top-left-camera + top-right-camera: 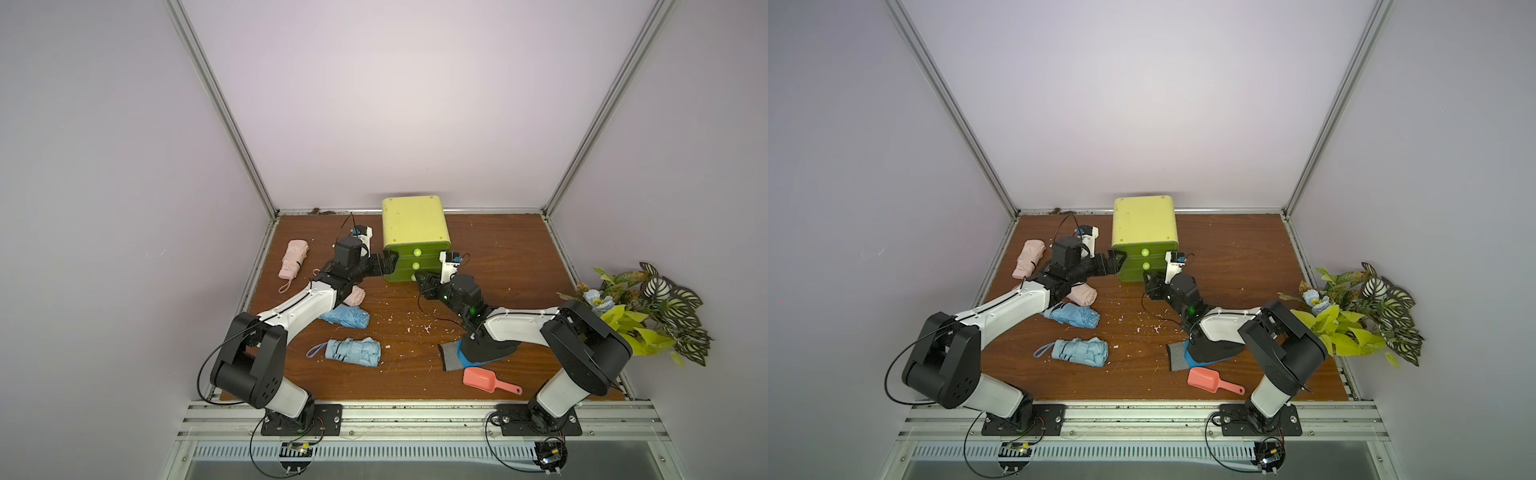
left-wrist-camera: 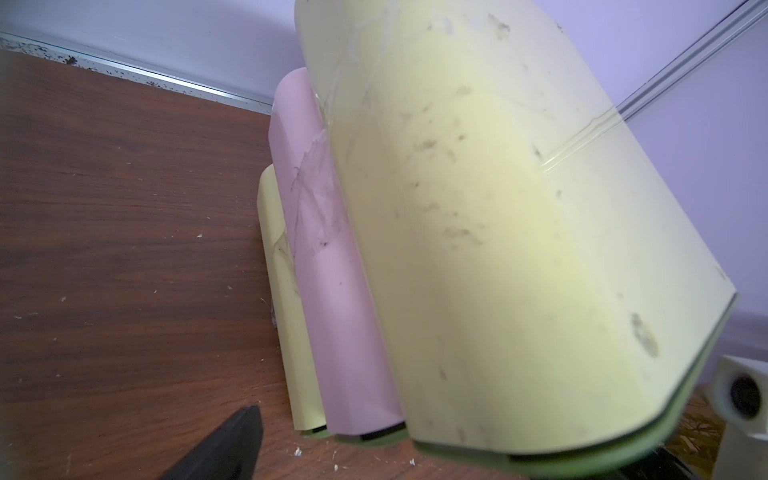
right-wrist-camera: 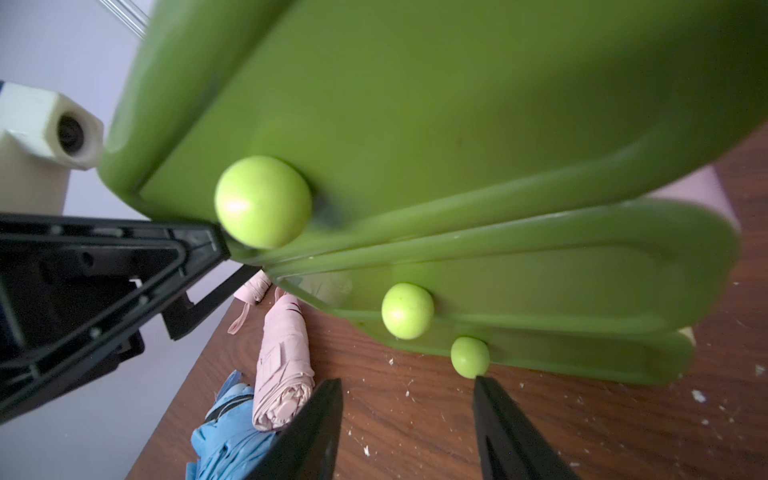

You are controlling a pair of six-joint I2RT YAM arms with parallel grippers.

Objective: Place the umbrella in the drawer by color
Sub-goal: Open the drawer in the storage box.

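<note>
The drawer cabinet (image 1: pixel 415 230) (image 1: pixel 1144 226) has a yellow top and a green front with three round knobs. Its side (image 2: pixel 478 232) shows yellow, pink and yellow layers. One pink umbrella (image 1: pixel 294 258) lies at the far left. Another pink umbrella (image 3: pixel 282 361) lies partly under my left arm. Two blue umbrellas (image 1: pixel 347 318) (image 1: pixel 355 351) lie nearer the front. My left gripper (image 1: pixel 390 263) stands open at the cabinet's left front corner, and one of its fingers (image 3: pixel 124 266) touches the front's edge. My right gripper (image 3: pixel 407 384) is open and empty, just short of the lowest knob (image 3: pixel 469 356).
A coral scoop (image 1: pixel 484 379) and a grey and blue cloth item (image 1: pixel 453 356) lie under my right arm. An artificial plant (image 1: pixel 648 311) stands past the table's right edge. White crumbs (image 1: pixel 415 324) dot the wooden table (image 1: pixel 507 257).
</note>
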